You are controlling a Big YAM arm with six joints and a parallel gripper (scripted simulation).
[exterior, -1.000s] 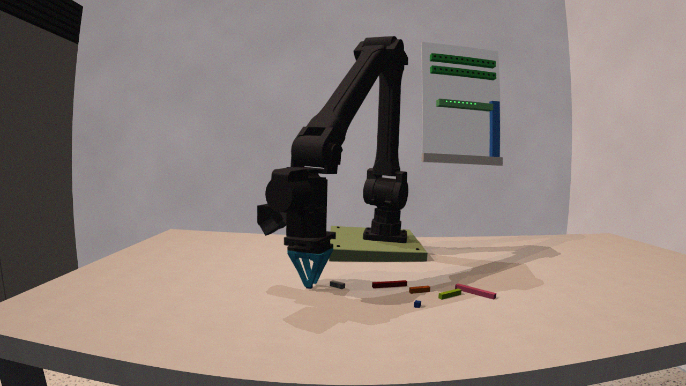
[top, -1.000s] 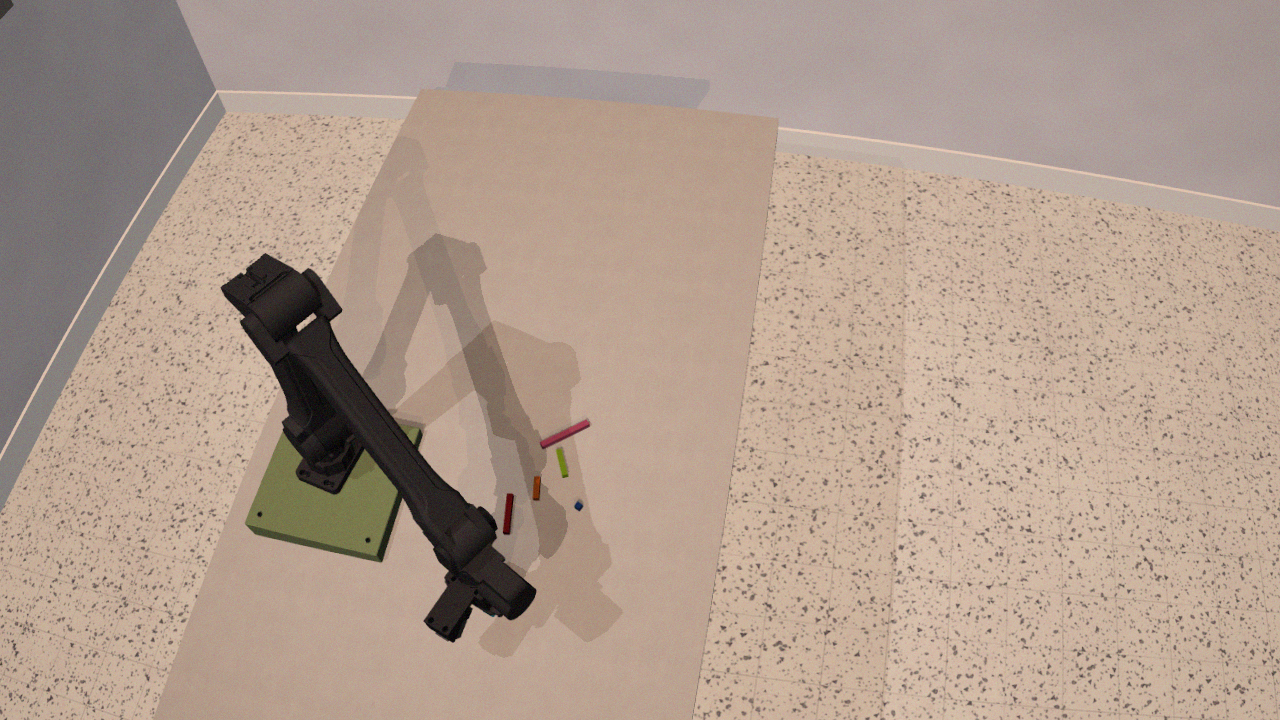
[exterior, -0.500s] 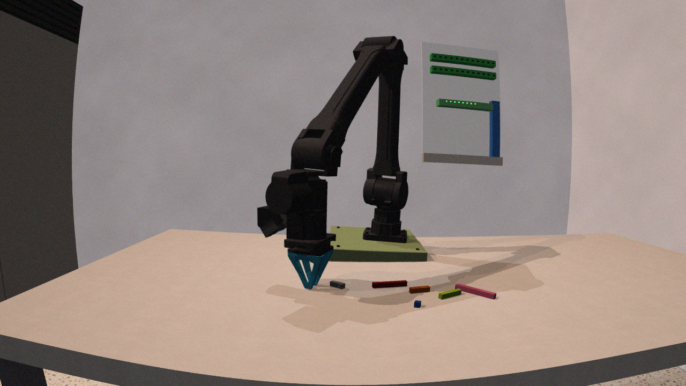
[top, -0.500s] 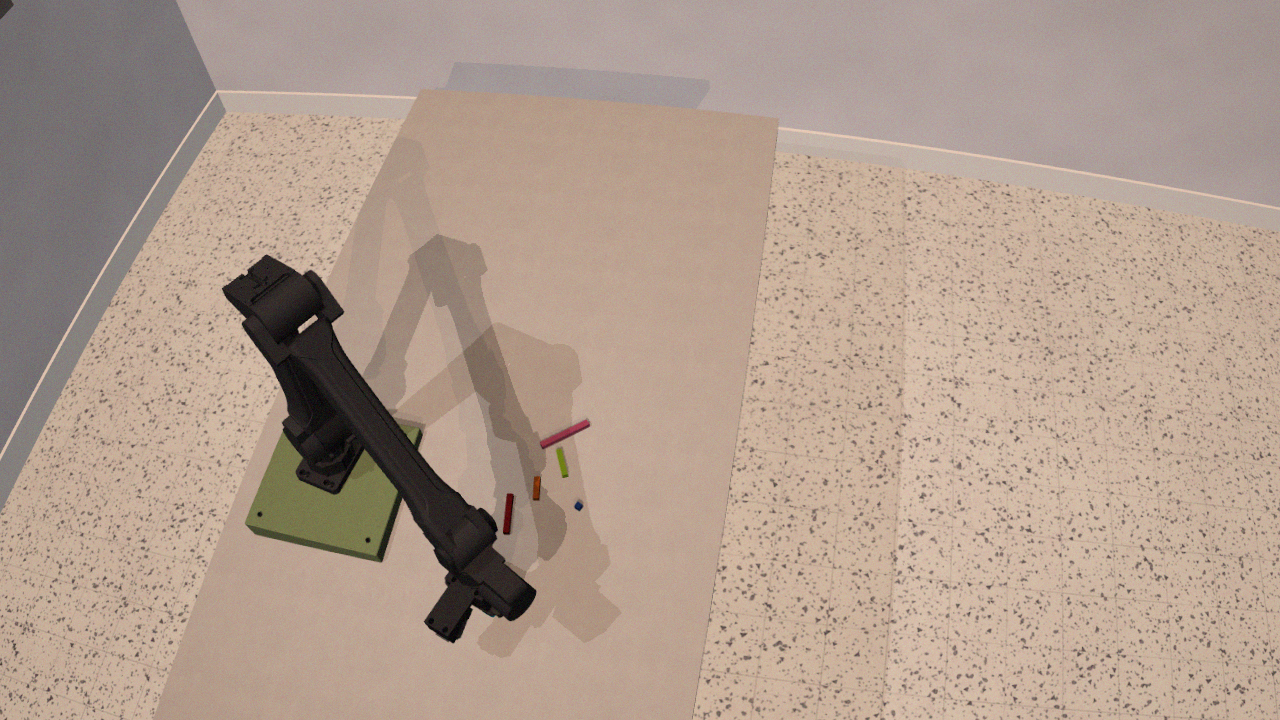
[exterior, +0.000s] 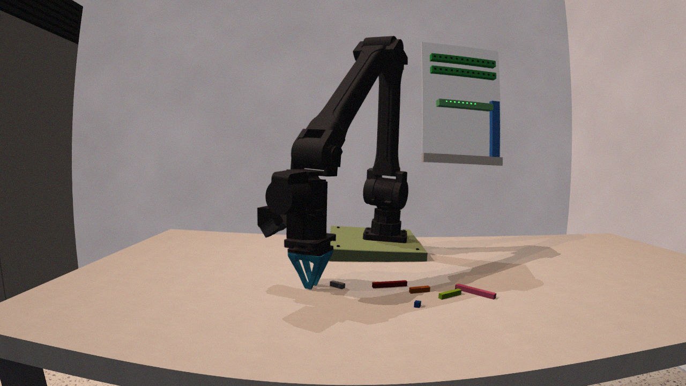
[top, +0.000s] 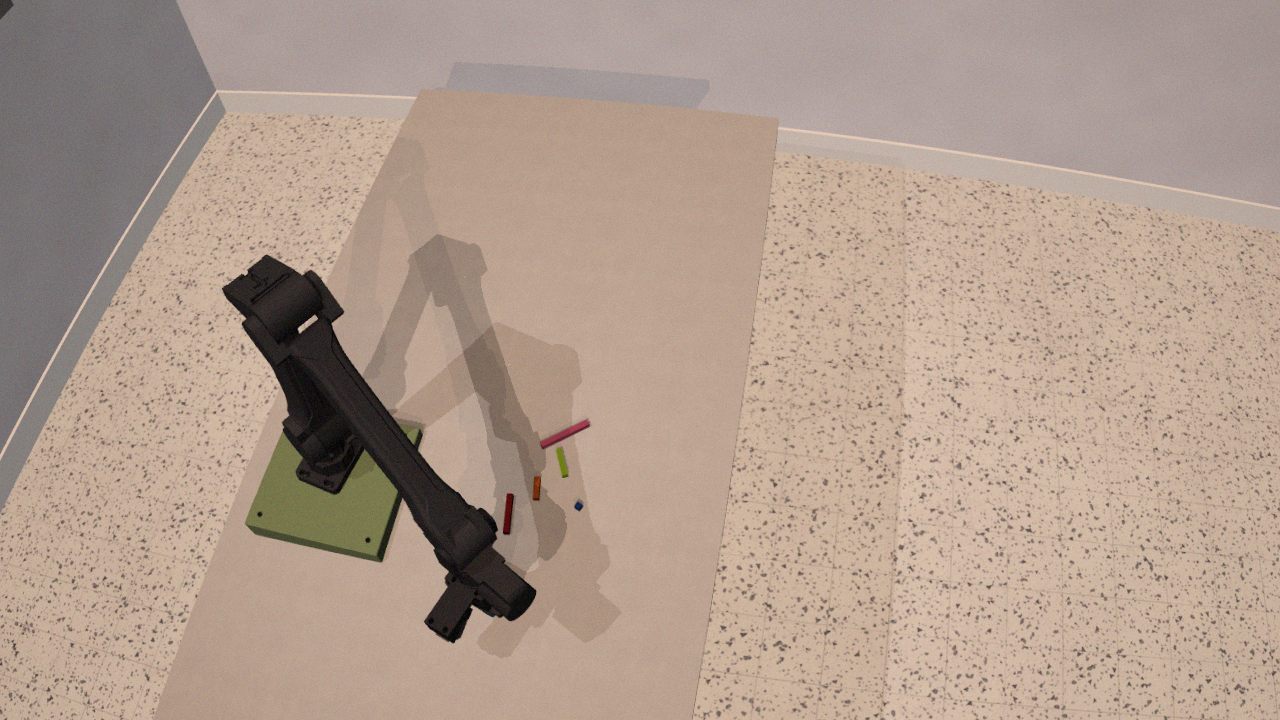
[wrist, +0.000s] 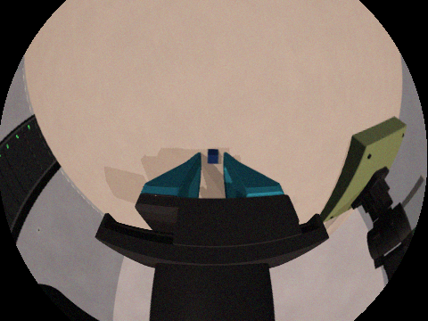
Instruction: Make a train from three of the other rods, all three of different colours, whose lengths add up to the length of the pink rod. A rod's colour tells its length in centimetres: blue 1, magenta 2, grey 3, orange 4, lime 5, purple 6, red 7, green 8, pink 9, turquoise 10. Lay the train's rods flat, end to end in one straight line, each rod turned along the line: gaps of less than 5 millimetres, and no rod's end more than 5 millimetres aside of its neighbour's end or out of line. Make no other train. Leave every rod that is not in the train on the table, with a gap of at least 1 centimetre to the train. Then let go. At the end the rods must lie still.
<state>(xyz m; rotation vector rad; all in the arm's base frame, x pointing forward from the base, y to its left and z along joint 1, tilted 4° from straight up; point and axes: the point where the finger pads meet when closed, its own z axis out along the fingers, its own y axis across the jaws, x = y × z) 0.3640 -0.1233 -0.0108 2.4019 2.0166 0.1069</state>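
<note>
My gripper [exterior: 309,286] points straight down with its teal fingertips at the table top, left of the rods. It is open narrowly, with a small blue cube [wrist: 213,155] between the fingertips in the wrist view; a gap shows on each side of the cube. To its right in the exterior view lie a grey rod [exterior: 337,284], a red rod [exterior: 388,284], an orange rod [exterior: 419,289], a second blue cube [exterior: 417,303], a lime rod [exterior: 449,294] and the pink rod [exterior: 475,291]. All lie flat and apart. From above, the arm hides the gripper and the grey rod.
The green base plate [top: 332,501] with the arm's foot stands behind the rods. From above, the red rod [top: 508,513], orange rod [top: 536,488], lime rod [top: 561,462], pink rod [top: 564,433] and blue cube [top: 578,505] lie mid-table.
</note>
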